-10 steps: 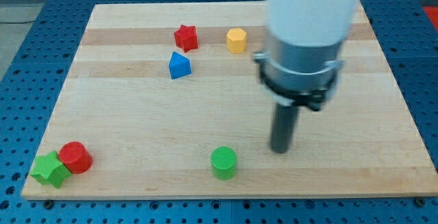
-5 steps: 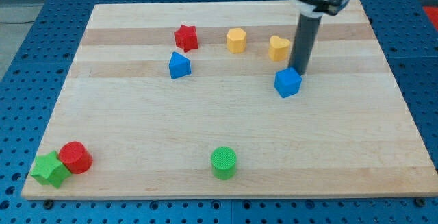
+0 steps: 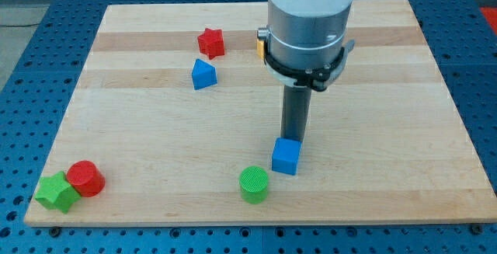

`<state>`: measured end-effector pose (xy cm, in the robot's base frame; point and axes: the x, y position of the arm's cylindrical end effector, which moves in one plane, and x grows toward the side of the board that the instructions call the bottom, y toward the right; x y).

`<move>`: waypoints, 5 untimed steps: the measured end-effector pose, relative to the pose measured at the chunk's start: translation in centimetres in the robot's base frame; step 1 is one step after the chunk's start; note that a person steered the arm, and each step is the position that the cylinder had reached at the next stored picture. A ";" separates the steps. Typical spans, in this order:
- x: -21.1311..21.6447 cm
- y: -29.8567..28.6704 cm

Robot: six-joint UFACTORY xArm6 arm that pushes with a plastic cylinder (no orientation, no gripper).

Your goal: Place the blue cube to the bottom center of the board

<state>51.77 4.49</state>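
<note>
Wooden desk (image 3: pixel 155 168) on blue pegboard, my tip (image 3: pixel 292 141) touching the top edge of the blue cube (image 3: pixel 286 157) near bottom centre, green cylinder (image 3: pixel 254 185) just beside it, yellow block (image 3: pixel 260 43) mostly hidden behind the arm, no claw fitted, no readable writing.

Blue cube (image 3: pixel 286 157), flat on the board's lower middle, slightly turned, just right of centre.

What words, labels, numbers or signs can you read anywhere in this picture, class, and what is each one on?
None: no readable text shows.
The board, the blue cube, the green cylinder, the other blocks and the arm's housing above my tip are all plain.
</note>
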 end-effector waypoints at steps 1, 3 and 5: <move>1.3 0.0; 2.6 0.0; -0.8 -2.0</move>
